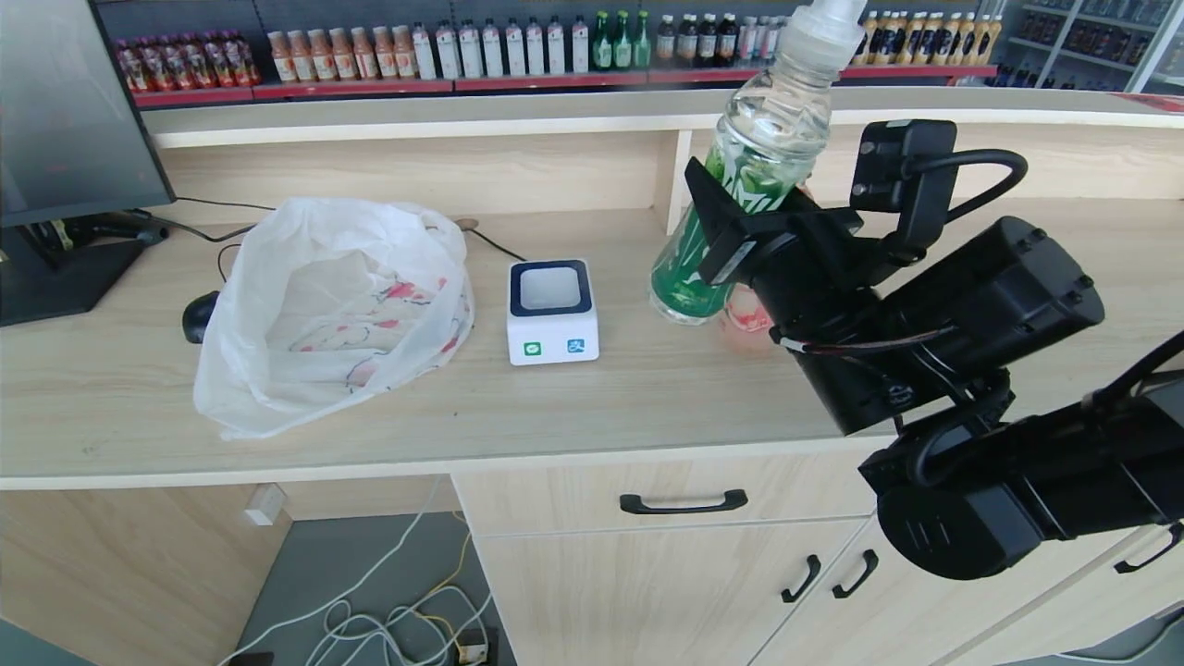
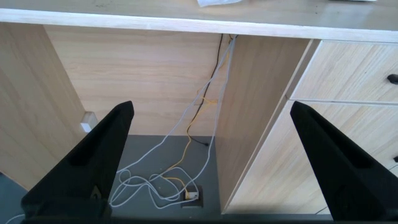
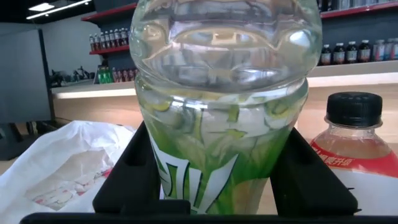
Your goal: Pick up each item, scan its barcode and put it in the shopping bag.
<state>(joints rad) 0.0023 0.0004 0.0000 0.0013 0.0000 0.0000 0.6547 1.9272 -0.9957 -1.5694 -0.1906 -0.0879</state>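
Down low and nearest, the left gripper (image 2: 211, 109) hangs in front of the knee space under the counter (image 1: 555, 407), its two black fingers (image 2: 93, 168) spread wide apart with nothing between them; past them, loose cables (image 2: 161, 180) lie tangled on the grey floor, beside a cabinet front with black drawer handles (image 1: 683, 504).

Higher up on the robot's right, the right gripper (image 1: 754, 217) is clenched around the green-labelled bottle (image 1: 772, 120), one finger pressed on each side of the label; the right wrist view shows the same clamp (image 3: 221, 186) gripping the bottle (image 3: 224, 93) at its lower half. The bottle is tilted, its white cap leaning up and to the right, its base over the counter to the right of the scanner (image 1: 552, 310); whether the base touches the wood I cannot tell.

The scanner, a small white box with a dark-framed window on top, sits about mid-counter; to its left the white shopping bag (image 1: 324, 305) lies open and slumped, with red print on its inner folds. Just behind the held bottle stands a second bottle (image 3: 354, 143) with a black cap and a reddish label, mostly hidden in the head view (image 1: 745, 310).

Farther left, a black mouse (image 1: 199, 316) rests just beside the bag; a dark monitor (image 1: 74, 102) stands at the counter's left end; beyond the raised ledge, rows of drinks (image 1: 518, 46) line a red-edged shelf.
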